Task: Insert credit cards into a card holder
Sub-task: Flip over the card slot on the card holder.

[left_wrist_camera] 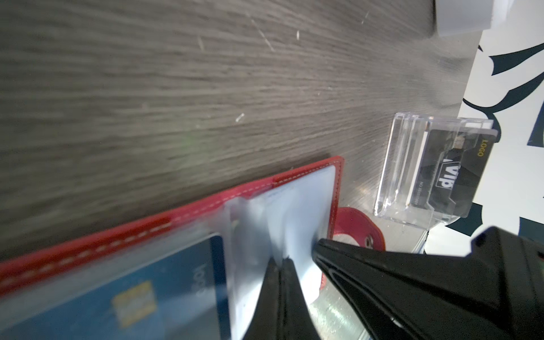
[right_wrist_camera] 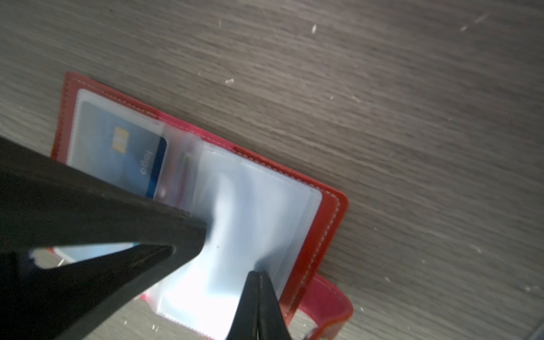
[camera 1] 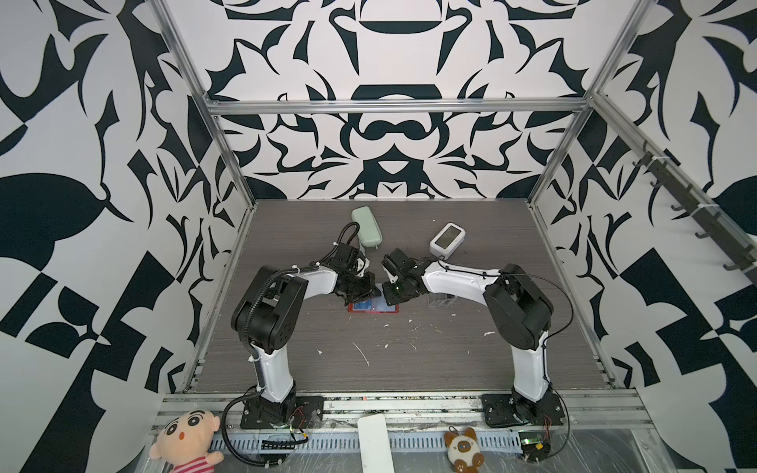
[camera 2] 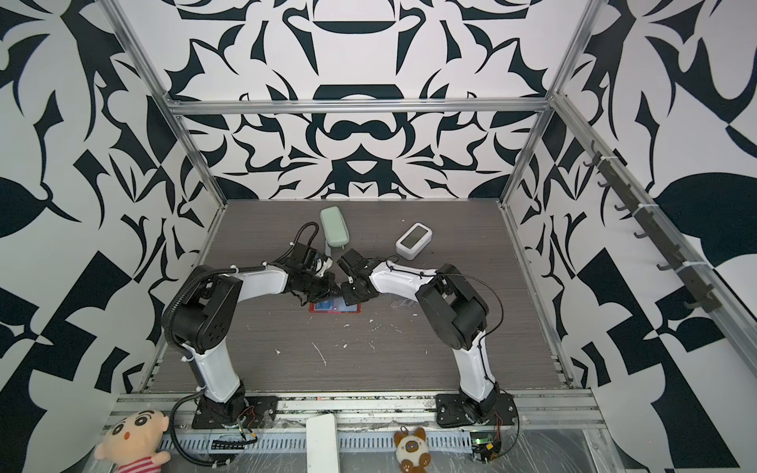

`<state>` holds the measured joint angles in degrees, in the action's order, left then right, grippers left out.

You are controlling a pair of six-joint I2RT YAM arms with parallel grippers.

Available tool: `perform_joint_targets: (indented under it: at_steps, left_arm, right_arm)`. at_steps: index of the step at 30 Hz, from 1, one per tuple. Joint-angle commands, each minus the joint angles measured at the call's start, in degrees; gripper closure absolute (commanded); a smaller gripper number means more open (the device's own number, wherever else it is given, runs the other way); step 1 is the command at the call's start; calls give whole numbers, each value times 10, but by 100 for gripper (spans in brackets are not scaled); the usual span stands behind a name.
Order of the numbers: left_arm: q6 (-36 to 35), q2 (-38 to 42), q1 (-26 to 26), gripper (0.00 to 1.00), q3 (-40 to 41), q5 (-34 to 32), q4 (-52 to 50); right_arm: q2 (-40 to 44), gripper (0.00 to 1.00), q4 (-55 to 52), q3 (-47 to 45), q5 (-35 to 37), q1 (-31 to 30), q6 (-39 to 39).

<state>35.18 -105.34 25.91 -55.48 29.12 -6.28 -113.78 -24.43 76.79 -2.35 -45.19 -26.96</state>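
Note:
The red card holder (camera 1: 353, 310) (camera 2: 314, 309) lies open on the table between both arms. In its left sleeve sits a blue credit card (left_wrist_camera: 164, 279) (right_wrist_camera: 129, 159). My left gripper (left_wrist_camera: 283, 259) (camera 1: 376, 290) is shut on a clear sleeve page (left_wrist_camera: 279, 223), which rises in a fold to its tips. My right gripper (right_wrist_camera: 258, 273) (camera 1: 389, 293) is shut, its tips set against the clear pages (right_wrist_camera: 265, 212) near the outer edge; whether a page is between them cannot be told. A black "VIP" credit card (left_wrist_camera: 450, 176) stands in a clear acrylic stand (left_wrist_camera: 394, 164).
The holder's red snap tab (right_wrist_camera: 329, 300) sticks out past its right cover. The acrylic stand (camera 1: 440, 301) is under my right forearm. A mint-green case (camera 1: 366, 226) and a white device with a screen (camera 1: 447, 239) lie further back. White scuffs mark the table.

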Motion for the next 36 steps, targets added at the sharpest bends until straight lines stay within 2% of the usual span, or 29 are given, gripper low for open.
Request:
perform_joint_targets:
  at_steps: [1, 7, 16, 36]
  left_arm:
    - [1, 28, 2, 100, 7, -25, -8]
    - [2, 44, 2, 100, 16, -42, -5]
    - [8, 48, 2, 100, 24, -40, 6]
    - [24, 63, 2, 100, 49, -35, 46]
  right_arm:
    - [37, 93, -9, -13, 32, 0, -11]
    - [57, 93, -4, -25, 55, 1, -21]
    - [43, 93, 15, -20, 15, 3, -26]
    - [22, 93, 32, -11, -17, 6, -32]
